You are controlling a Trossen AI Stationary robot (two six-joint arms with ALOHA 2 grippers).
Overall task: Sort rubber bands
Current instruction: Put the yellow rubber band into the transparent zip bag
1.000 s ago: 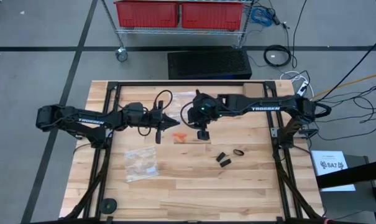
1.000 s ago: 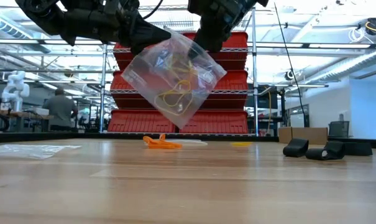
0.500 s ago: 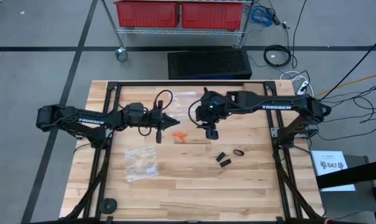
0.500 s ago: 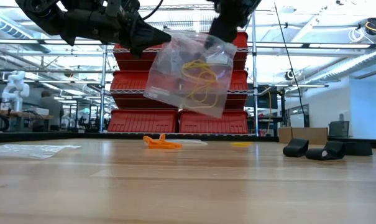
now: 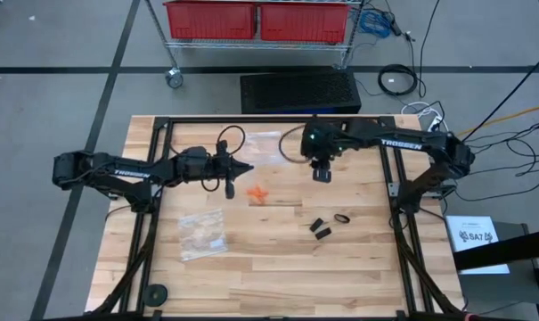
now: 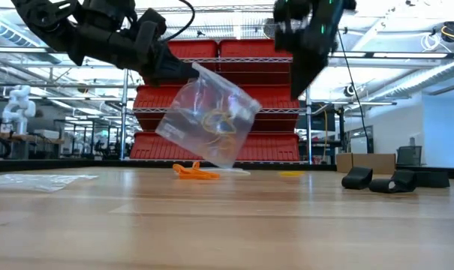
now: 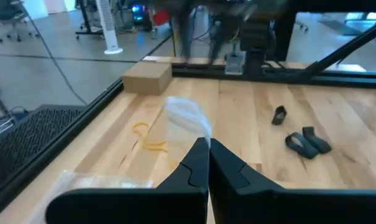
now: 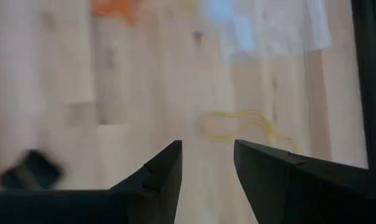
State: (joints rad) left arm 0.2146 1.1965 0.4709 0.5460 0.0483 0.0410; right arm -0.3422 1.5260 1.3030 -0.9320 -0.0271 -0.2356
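On the table's (image 5: pixel 251 259) left part a clear flat bag (image 5: pixel 202 234) lies a little in front of the middle, with small pale bands inside, too small to count. Above and behind it the left arm reaches in from the left, and the left gripper (image 5: pixel 245 172) hangs above the wood with its fingers pressed together on a corner of a second clear bag (image 6: pixel 205 121). In the low view this held bag hangs tilted in the air, clear of the table, and yellow bands (image 6: pixel 217 122) show through its wall. The left wrist view shows the two dark fingers (image 7: pixel 200 163) meeting on the bag's crumpled edge. Just right of that gripper a small heap of orange bands (image 5: pixel 259 193) lies on the wood; in the low view it sits under the hanging bag, not touching it. Behind, near the table's back edge, a third clear bag (image 5: pixel 265 143) lies flat. Further right the right gripper (image 5: pixel 322 174) hangs above the table, apart from the held bag, its fingers (image 8: pixel 160 171) spread with nothing between them. Its wrist view looks down on a loose yellow band (image 8: pixel 243 126) lying on the bare wood. Right of the middle, towards the front, the black bands (image 5: pixel 327 224) lie in a small group of three, near each other.
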